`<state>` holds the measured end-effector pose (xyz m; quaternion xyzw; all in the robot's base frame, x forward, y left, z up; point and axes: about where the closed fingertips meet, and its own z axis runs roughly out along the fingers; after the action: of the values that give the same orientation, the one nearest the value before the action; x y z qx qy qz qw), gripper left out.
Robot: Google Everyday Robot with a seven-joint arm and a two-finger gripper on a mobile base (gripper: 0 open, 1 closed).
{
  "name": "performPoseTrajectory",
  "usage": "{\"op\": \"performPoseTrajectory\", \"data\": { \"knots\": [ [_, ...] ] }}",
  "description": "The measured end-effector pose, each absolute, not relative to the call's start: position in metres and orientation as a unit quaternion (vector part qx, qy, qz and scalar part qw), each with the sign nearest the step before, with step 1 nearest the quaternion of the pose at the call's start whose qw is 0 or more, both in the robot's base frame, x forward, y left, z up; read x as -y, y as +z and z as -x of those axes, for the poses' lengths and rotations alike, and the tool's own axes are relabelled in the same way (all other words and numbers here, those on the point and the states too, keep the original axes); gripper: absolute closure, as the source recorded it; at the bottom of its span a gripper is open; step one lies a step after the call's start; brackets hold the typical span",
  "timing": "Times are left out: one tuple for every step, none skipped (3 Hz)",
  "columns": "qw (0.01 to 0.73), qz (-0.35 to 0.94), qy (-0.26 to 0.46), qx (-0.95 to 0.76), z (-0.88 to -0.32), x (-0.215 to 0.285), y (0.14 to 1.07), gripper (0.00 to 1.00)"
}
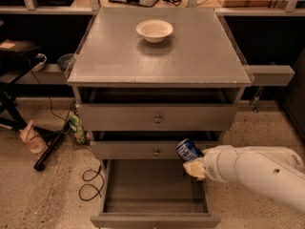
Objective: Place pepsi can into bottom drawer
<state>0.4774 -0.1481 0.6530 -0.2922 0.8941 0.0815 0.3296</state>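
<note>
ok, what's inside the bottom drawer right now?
The bottom drawer shows only bare grey floor. Its right rear corner is covered by the gripper, which holds the pepsi can above it, so that corner cannot be checked.

We log one arm (259, 170) in view, white and thick. It enters from the right edge, low in the frame, and reaches left, rising slightly toward its tip. The rounded wrist end (217, 162) faces left. The gripper (192, 160) sits at the tip, right of centre, above the right side of the open bottom drawer (155, 187). It clamps the pepsi can (188, 150), which is tilted. One pale yellowish finger (194, 169) shows beneath the can. We cannot make out the other finger.
</note>
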Motion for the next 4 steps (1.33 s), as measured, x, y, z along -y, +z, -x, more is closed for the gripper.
{"op": "performPoseTrajectory", "data": {
  "knots": [
    [0.319, 0.285, 0.119, -0.896, -0.468, 0.148, 0.630, 1.00],
    [0.308, 0.271, 0.151, -0.899, -0.461, 0.151, 0.609, 1.00],
    [0.295, 0.263, 0.165, -0.904, -0.459, 0.150, 0.589, 1.00],
    [0.295, 0.263, 0.165, -0.904, -0.459, 0.150, 0.589, 1.00]
  ]
}}
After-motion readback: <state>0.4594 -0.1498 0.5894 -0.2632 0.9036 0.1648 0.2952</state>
